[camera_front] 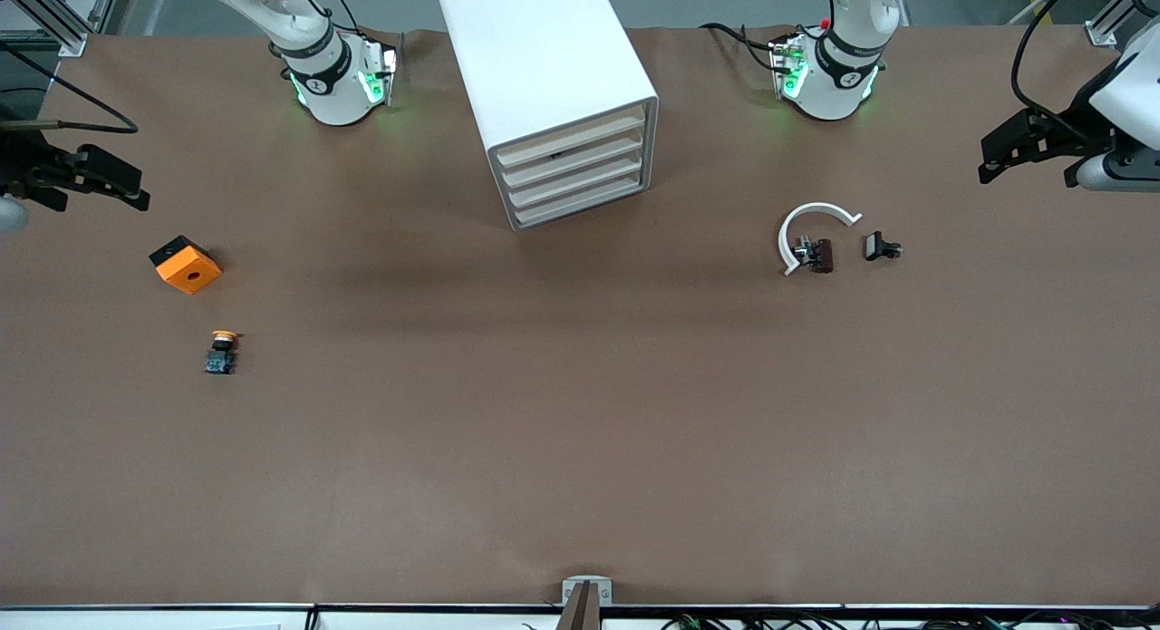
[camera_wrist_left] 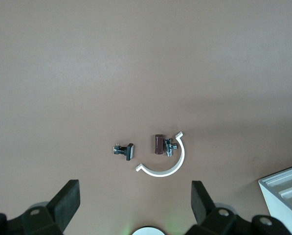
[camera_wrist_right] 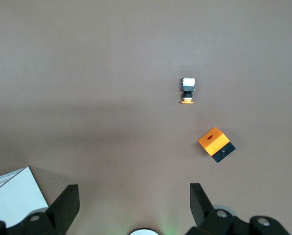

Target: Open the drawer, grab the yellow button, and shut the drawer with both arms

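Button (camera_front: pixel 221 351), tiny, yellow-orange cap on a dark blocky body, lies in our frame's lower left on the brown table (camera_front: pixel 580 412), nearest the open, empty right hand (camera_front: pixel 86 179); left hand (camera_front: pixel 1019 150) waits open.

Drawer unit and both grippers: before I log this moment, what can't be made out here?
- Drawer unit: front view shows four shut drawers; contents hidden; wrist views catch only a corner.
- Right gripper: partly cut off by the front view's edge, over its end of the table.
- Left gripper: its arm runs off the front view's edge.
- Button: too small for body detail.
- Small parts inside the white half ring: too small to identify.
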`<state>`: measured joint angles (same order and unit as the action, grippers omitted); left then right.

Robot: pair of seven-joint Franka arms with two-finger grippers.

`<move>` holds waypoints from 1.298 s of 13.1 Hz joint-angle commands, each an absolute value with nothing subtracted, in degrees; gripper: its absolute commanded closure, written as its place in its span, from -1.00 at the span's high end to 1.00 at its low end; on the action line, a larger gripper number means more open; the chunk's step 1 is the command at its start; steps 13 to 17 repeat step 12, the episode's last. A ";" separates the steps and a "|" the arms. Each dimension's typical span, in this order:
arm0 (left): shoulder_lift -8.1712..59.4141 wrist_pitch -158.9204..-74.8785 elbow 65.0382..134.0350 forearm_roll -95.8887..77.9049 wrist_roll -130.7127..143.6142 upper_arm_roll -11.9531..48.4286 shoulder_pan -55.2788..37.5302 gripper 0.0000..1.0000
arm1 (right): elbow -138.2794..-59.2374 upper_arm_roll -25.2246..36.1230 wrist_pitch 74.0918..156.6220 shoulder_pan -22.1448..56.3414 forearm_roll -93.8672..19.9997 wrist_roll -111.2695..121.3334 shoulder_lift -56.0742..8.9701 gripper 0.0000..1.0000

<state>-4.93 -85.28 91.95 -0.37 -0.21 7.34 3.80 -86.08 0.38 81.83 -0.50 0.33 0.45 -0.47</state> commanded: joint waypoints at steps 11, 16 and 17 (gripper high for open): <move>-4.75 -85.61 90.80 -0.88 -0.61 8.44 4.57 1.00 | -84.46 0.79 81.56 -0.26 0.88 0.09 -1.32 1.00; -4.66 -85.61 90.62 -1.14 -0.62 8.35 4.74 1.00 | -84.46 0.79 81.56 -0.26 0.79 0.09 -1.32 1.00; -4.66 -85.61 90.62 -1.14 -0.62 8.35 4.74 1.00 | -84.46 0.79 81.56 -0.26 0.79 0.09 -1.32 1.00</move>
